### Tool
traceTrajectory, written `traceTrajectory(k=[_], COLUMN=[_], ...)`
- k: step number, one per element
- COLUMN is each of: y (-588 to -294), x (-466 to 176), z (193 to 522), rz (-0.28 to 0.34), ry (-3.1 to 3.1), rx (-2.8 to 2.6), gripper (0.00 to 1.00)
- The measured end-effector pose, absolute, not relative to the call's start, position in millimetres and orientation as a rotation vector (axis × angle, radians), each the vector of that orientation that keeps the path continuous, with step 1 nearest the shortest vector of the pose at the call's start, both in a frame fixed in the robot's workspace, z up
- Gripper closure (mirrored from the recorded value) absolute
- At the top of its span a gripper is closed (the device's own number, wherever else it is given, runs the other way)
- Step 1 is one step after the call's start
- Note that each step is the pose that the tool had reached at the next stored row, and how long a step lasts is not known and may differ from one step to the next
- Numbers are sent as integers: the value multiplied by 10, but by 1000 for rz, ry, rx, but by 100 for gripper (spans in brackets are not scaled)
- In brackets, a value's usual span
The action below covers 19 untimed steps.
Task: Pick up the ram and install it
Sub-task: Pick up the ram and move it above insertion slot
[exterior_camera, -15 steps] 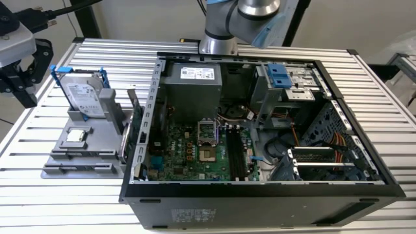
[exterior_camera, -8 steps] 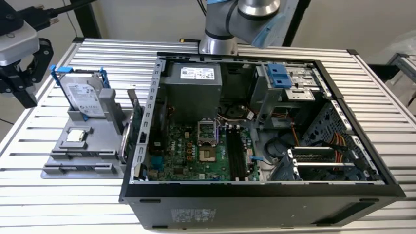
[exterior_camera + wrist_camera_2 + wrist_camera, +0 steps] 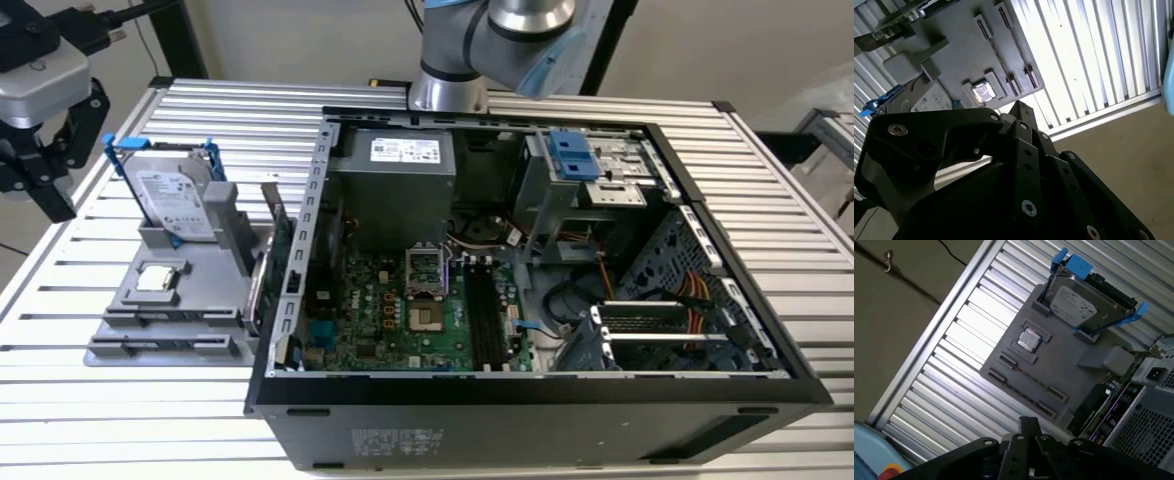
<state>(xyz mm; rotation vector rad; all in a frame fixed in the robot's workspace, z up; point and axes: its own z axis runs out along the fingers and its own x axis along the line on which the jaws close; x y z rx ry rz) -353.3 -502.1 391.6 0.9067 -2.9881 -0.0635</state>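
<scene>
A slatted aluminium table (image 3: pixel 227 115) carries everything. Most of it is taken up by an open desktop computer case (image 3: pixel 534 395) lying on its side. Inside the case the green motherboard (image 3: pixel 387 310) faces up, with a row of dark memory slots (image 3: pixel 483 312) beside the processor socket. The arm (image 3: pixel 461 60) rises behind the case.

In the first wrist view the gripper (image 3: pixel 1030 429) juts in with its black linkages spread to either side. It is closed. In the exterior view it hangs at the exterior view's far left, by the table's edge. It is near the holder but apart from it and from everything standing in it.

The grey parts holder (image 3: pixel 174 335) lies on the table just beside the case, to the exterior view's left of it. A silver hard drive (image 3: pixel 174 200) in a blue frame stands upright at the holder's far end.

The ram (image 3: pixel 272 235) is two thin, dark boards. They stand on their long edges at the holder's near end, in front of the processor chip. They are outside the case and apart from the gripper.

The small square silver processor chip (image 3: pixel 158 278) lies flat in a recess on the holder, on the near side of the hard drive.
</scene>
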Motion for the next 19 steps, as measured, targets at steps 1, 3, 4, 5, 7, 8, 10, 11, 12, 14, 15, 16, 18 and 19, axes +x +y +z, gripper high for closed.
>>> traceTrajectory(k=[1, 3, 4, 5, 7, 8, 10, 11, 12, 14, 15, 16, 18, 19], y=[-5021, -5021, -5021, -5021, -5021, -5021, -5021, -5021, -5022, -5021, -5021, -5021, -5021, -5021], x=[-3532, -3532, -3533, -3533, -3533, -3533, -3533, -3533, -3532, -3533, -3533, -3533, -3533, -3533], z=[3916, 3916, 3915, 3916, 3916, 3916, 3916, 3916, 3916, 3916, 3916, 3916, 3916, 3916], rz=[-63, -63, -63, -63, -62, -62, -62, -62, -62, -61, -61, -61, -61, -62], ry=[-2984, -2974, -2970, -2965, -2955, -2951, -2942, -2938, -2934, -2928, -2925, -2922, -2917, -2914], rx=[922, 951, 965, 979, 1006, 1018, 1042, 1053, 1064, 1080, 1088, 1096, 1109, 1115], gripper=[100, 100, 100, 100, 100, 100, 100, 100, 100, 100, 100, 100, 100, 100])
